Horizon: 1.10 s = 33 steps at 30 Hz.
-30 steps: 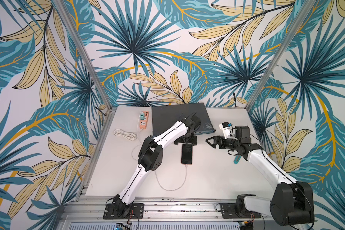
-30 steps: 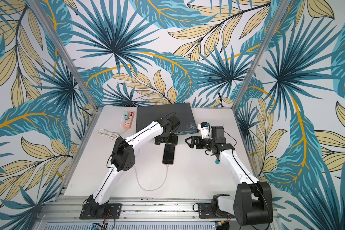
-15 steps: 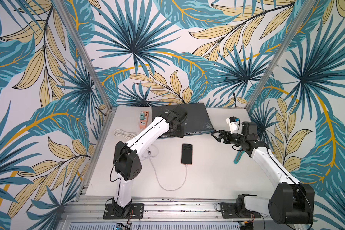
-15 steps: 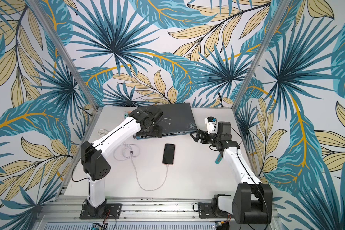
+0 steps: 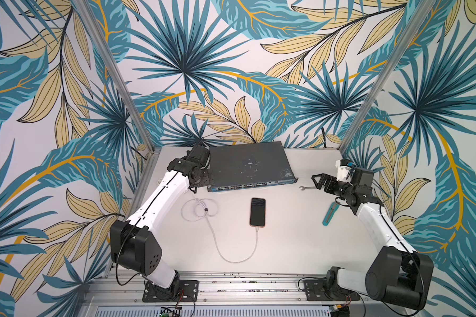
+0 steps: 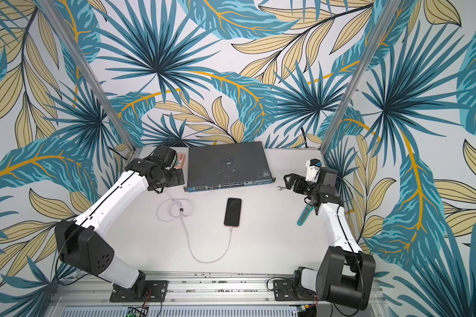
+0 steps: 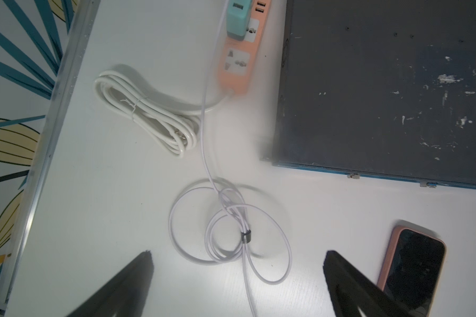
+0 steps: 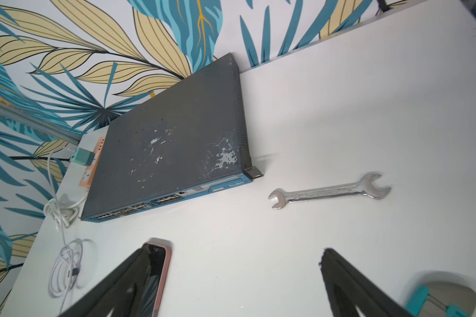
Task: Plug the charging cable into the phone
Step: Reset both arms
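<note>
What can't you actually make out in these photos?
- Where the charging cable enters the phone: too small in both top views; cut off in both wrist views.
- Power strip: mostly behind the left arm in both top views.
- Teal tool: one end under the right arm; cropped in the right wrist view.

Your left arm [image 5: 160, 204] and right arm [image 5: 379, 227] match in both top views: smooth white link shells joined by bulky matte black joint housings. On the left elbow housing [image 5: 138, 248], lower left of the frame, you'll see small round holes, with a thin black cable [image 5: 116, 270] looping beside it. Each base sits on a black plate [image 5: 190, 288] with silvery screws. Near the right edge, a white camera block [image 5: 343, 170] carries a blue spot. In the wrist views, the left gripper [image 7: 237, 255] and right gripper [image 8: 234, 250] show plain black fingers [image 7: 127, 285] tapering to blunt tips.
</note>
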{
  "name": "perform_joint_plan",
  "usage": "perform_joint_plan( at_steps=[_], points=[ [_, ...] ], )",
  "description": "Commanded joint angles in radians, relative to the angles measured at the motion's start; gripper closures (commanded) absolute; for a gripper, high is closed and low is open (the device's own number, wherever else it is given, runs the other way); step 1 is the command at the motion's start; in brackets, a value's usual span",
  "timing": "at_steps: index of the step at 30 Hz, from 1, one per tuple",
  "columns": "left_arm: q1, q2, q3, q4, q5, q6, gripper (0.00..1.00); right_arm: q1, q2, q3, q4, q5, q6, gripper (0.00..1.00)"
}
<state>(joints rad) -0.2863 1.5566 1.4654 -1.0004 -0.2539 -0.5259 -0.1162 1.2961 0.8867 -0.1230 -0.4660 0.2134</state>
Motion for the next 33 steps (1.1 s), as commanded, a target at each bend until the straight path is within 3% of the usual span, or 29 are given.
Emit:
perform_joint_plan(
  at_steps=[1,8,16,26,33],
  points=[
    [0.044,-0.050,-0.071,0.106,-0.025,0.057,0.00,-0.018,-0.029,-0.065,0.122,0.078,-0.011,0.00],
    [0.110,-0.129,-0.240,0.312,-0.020,0.120,0.00,-0.032,-0.091,-0.255,0.462,0.247,-0.016,0.00],
    [0.160,-0.158,-0.361,0.455,-0.054,0.187,0.00,-0.035,-0.067,-0.487,0.898,0.339,-0.026,0.00],
    [0.181,-0.256,-0.595,0.856,-0.105,0.410,0.00,-0.036,0.051,-0.594,1.166,0.382,-0.061,0.00],
    [0.288,-0.252,-0.761,1.085,0.023,0.400,0.00,-0.035,0.107,-0.631,1.293,0.398,-0.043,0.00]
  ],
)
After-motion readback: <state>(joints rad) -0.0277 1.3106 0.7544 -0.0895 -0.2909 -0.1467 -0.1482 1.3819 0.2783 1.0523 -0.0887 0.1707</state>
